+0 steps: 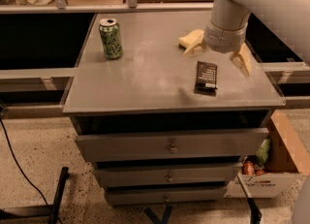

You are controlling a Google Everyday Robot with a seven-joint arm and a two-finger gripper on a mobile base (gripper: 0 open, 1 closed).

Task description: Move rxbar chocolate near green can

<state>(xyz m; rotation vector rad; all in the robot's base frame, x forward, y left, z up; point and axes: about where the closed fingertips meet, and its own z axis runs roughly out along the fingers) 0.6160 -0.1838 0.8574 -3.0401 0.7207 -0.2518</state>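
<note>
The rxbar chocolate (206, 76), a flat dark bar with white print, lies on the right front part of the grey cabinet top (145, 77). The green can (111, 39) stands upright at the back left, far from the bar. My gripper (216, 63) hangs from the white arm just above the bar's far end. It is open, with its pale fingers (193, 49) spread to either side. It holds nothing.
A pale yellow sponge (190, 38) lies just behind the gripper's left finger. The cabinet has drawers (169, 145) below. A cardboard box (271, 169) with packets stands on the floor at the right. A shelf rail runs behind the cabinet.
</note>
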